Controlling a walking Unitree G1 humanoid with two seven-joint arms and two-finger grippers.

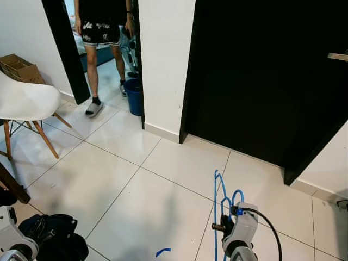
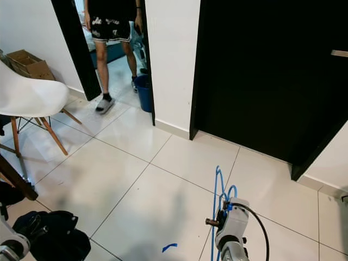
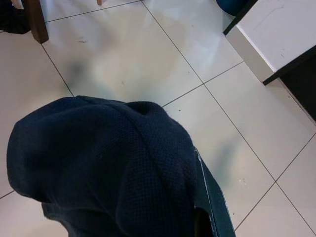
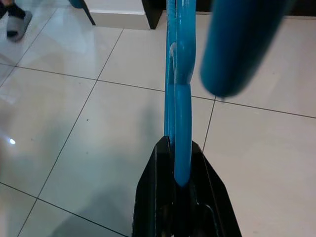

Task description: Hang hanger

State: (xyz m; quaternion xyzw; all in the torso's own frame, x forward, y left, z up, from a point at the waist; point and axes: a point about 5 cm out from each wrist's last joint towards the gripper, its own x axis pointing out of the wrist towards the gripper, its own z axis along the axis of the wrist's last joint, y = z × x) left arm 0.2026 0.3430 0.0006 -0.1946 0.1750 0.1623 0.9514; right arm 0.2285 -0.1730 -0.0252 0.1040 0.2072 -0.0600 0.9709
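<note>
Right gripper (image 4: 178,163) fingers (image 4: 153,197) clamped, arm low.

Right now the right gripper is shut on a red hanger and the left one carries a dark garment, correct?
Not quite: the hanger is blue, not red, as the right wrist view shows between the right gripper fingers. The rest stands: the left gripper carries the dark garment.

Head stereo pair: high vantage, angled forward and down over the white tiled floor (image 1: 136,206) toward the black door (image 1: 261,76). Both eyes share the door, the white chair (image 2: 30,98) well left of it, and a person (image 1: 100,32) standing in the doorway between them.

Left wrist camera: close above a dark garment (image 3: 103,168), facing the floor.

Right wrist camera: close along its jaws and the blue hanger (image 4: 178,98), facing the floor toward the door's base.
</note>
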